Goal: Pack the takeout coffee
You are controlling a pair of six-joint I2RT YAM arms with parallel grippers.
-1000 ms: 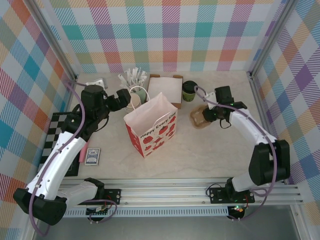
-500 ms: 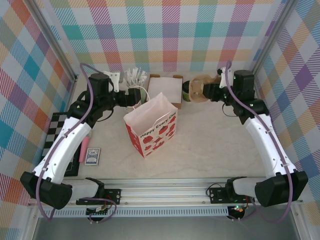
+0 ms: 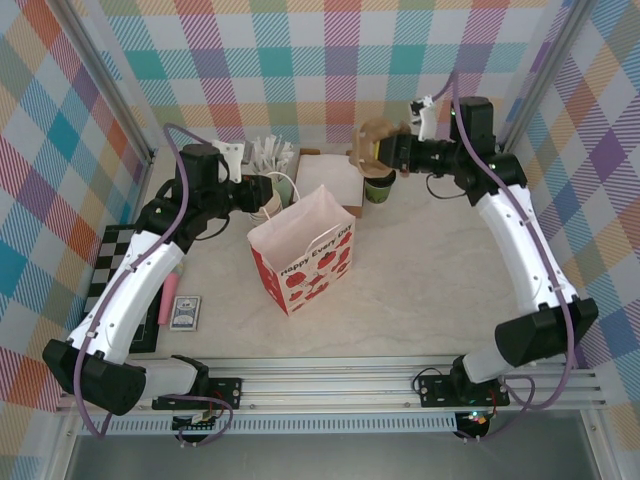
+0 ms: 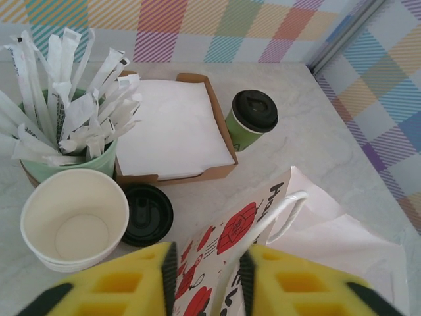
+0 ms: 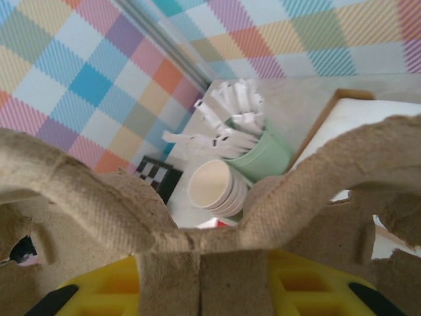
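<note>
The takeout coffee (image 3: 378, 186), a dark-green cup with a black lid (image 4: 253, 118), stands upright at the back beside the napkin tray. My right gripper (image 3: 397, 156) is shut on a brown pulp cup carrier (image 3: 374, 146) and holds it in the air just above and behind the coffee; the carrier (image 5: 79, 191) sits pinched between the yellow fingers of my right gripper (image 5: 200, 283). The white paper bag (image 3: 305, 250) with red prints stands open mid-table. At its back-left rim my left gripper (image 3: 268, 190) (image 4: 207, 276) is closing on the bag's wall and rope handle (image 4: 276, 217).
A napkin tray (image 3: 330, 175) (image 4: 174, 125), a pale-green cup of white packets (image 3: 268, 158) (image 4: 66, 158), a stack of cream cups (image 4: 74, 220) and a loose black lid (image 4: 146, 214) crowd the back left. A card deck (image 3: 185, 312) and a checkerboard (image 3: 120, 250) lie at the left.
The right arm lifted the cup carrier off the table and swung it back and left, over the coffee. The left gripper reached the bag's rim and is closing on it.
</note>
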